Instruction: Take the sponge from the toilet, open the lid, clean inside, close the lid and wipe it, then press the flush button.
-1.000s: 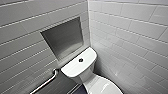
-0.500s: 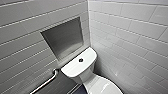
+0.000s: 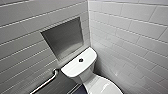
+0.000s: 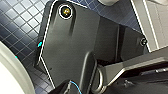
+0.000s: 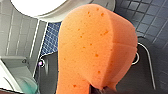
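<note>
Orange sponge [image 5: 97, 47] is clamped at its base by the right gripper [image 5: 99, 88], fingers closed on it. Such a low hold leaves the broad face free for wiping. The lid [image 3: 105, 87], seemingly down, lies at five o'clock from the flush button [image 3: 80, 60].

We see a glossy ceramic toilet [image 3: 72, 69], shiny wall tiles [image 3: 130, 30], a matt grey metal-looking niche [image 3: 63, 37], and the sponge [image 5: 97, 47] is rough, pitted foam.

White rectangular wall tiles [image 3: 130, 30] meet in a corner; a grey recessed niche [image 3: 63, 37] sits in the left wall, a metal grab rail [image 3: 47, 80] below it, over a dark blue small-tiled floor [image 4: 17, 22]
</note>
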Tool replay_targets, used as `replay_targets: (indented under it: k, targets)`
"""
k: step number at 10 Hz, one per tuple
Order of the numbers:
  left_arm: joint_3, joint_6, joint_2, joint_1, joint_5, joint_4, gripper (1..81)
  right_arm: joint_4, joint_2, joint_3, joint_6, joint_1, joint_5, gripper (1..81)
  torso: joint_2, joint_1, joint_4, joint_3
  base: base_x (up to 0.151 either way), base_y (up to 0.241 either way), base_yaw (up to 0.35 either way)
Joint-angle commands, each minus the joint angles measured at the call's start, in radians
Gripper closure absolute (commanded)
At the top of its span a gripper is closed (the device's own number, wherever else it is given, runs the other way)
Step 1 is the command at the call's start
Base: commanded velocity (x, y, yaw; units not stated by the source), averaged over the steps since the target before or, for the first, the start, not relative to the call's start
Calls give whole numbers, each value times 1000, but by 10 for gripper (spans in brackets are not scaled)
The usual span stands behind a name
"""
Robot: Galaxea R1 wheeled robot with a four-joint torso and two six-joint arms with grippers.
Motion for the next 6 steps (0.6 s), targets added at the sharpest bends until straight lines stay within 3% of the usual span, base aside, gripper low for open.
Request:
replay_targets:
  k: [1, 3, 6]
  targets:
    - [-44, 2, 34, 11, 76, 36, 10, -23, -280, 328, 10, 71, -51, 811, 0, 0, 0, 0, 0, 0, 0]
    - [-91, 2, 77, 17, 77, 53, 10, -22, -367, 420, 8, 137, -66, 811, 0, 0, 0, 0, 0, 0, 0]
    - [-111, 0, 97, 23, 77, 53, 10, 17, -364, 421, 11, 332, -255, 811, 0, 0, 0, 0, 0, 0, 0]
